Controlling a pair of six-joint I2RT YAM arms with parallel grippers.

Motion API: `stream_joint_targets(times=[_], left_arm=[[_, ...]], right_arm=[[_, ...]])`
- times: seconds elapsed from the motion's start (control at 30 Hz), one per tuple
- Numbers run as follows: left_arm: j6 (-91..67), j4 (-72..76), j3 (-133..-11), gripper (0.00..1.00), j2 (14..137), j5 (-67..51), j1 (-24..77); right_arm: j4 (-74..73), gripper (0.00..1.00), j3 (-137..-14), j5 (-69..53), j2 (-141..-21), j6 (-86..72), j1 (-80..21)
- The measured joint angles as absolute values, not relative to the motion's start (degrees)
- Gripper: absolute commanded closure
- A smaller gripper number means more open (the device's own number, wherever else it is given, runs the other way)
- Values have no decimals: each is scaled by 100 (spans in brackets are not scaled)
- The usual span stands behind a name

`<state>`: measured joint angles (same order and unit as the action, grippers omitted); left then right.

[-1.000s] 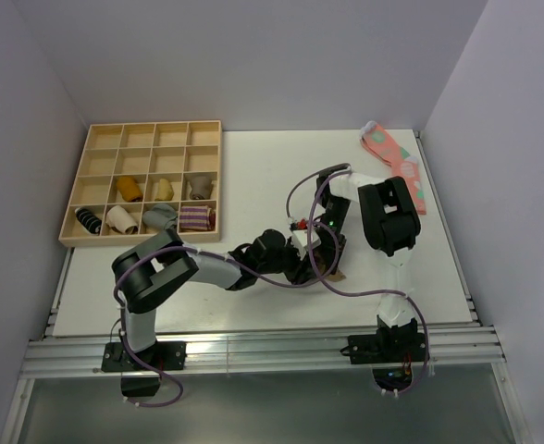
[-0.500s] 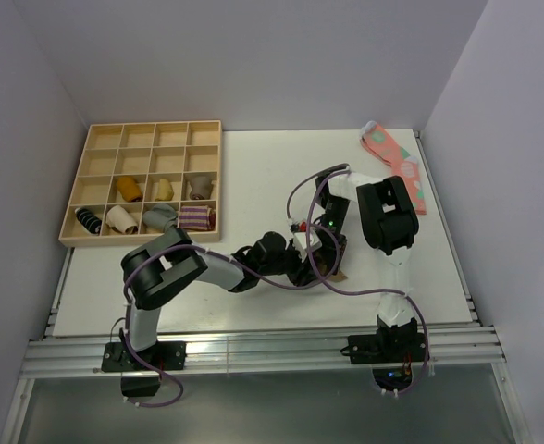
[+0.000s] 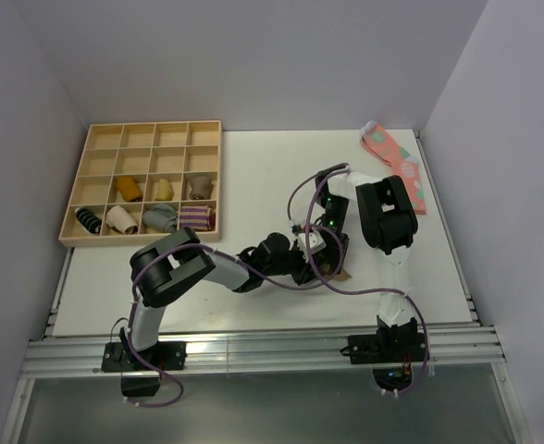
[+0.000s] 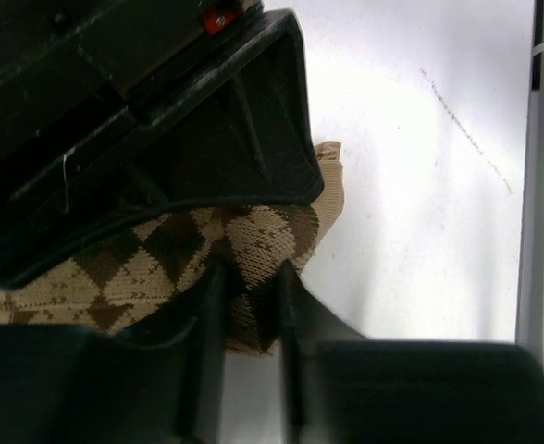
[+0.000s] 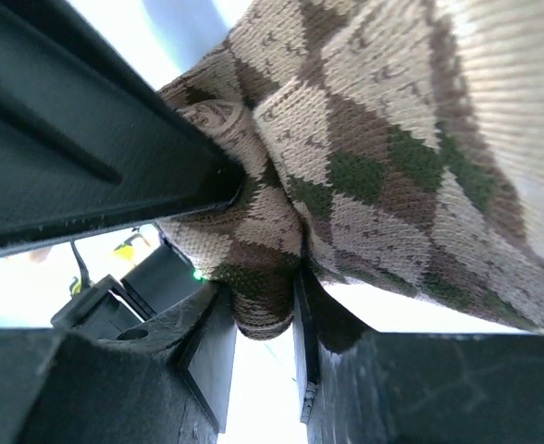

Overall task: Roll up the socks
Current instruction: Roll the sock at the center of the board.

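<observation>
Tan argyle socks (image 4: pixel 253 231), one bundle, pinched by left tool (image 4: pixel 246 310), right tool (image 5: pixel 261 319)

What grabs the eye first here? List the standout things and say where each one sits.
The tan argyle socks stand out first, bunched just right of the table's middle and pinched by the jaws of both the left arm and the right arm. Next comes the wooden tray at the back left, with rolled socks in several compartments. The pink socks lie flat at the far right corner.
</observation>
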<state>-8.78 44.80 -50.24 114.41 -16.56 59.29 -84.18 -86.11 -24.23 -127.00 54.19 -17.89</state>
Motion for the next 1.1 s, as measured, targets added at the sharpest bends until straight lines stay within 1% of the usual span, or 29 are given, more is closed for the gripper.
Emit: stream_joint_targets(times=[0.07, 0.1, 0.13, 0.2, 0.3, 0.47, 0.6, 0.73, 0.93, 1.1], left_arm=[[-958, 4473, -5107, 88, 11500, -1691, 5931], [-1000, 4469, -5142, 98, 11522, -1715, 5933], [-1063, 4460, -5179, 100, 11546, -1732, 5933], [-1173, 4462, -5210, 100, 11570, -1774, 5933], [-1345, 4471, -5212, 100, 11579, -1767, 5931], [-1780, 4574, -5236, 100, 11673, -1824, 5887], [-2231, 4729, -5242, 100, 11782, -1938, 5802], [-2637, 4845, -5236, 100, 11852, -2058, 5704], [-3087, 4969, -5166, 100, 11889, -2233, 5555], [-3387, 5011, -5124, 100, 11913, -2528, 5435]], right_arm=[[-8429, 75, -8624, -2329, -12700, 5406, -1787], [-8436, 74, -8624, -2272, -12700, 5400, -1787], [-8447, 73, -8624, -2226, -12700, 5398, -1787], [-8458, 71, -8624, -2174, -12700, 5382, -1787], [-8453, 62, -8624, -2161, -12700, 5347, -1787], [-8353, 52, -8580, -2097, -12630, 5229, -1785], [-8178, 49, -8552, -2106, -12479, 5162, -1730], [-7942, 48, -8482, -2285, -12254, 5046, -1575], [-7553, 47, -8479, -2849, -11955, 4974, -1236], [-6914, 45, -8440, -3332, -11520, 5085, -943]])
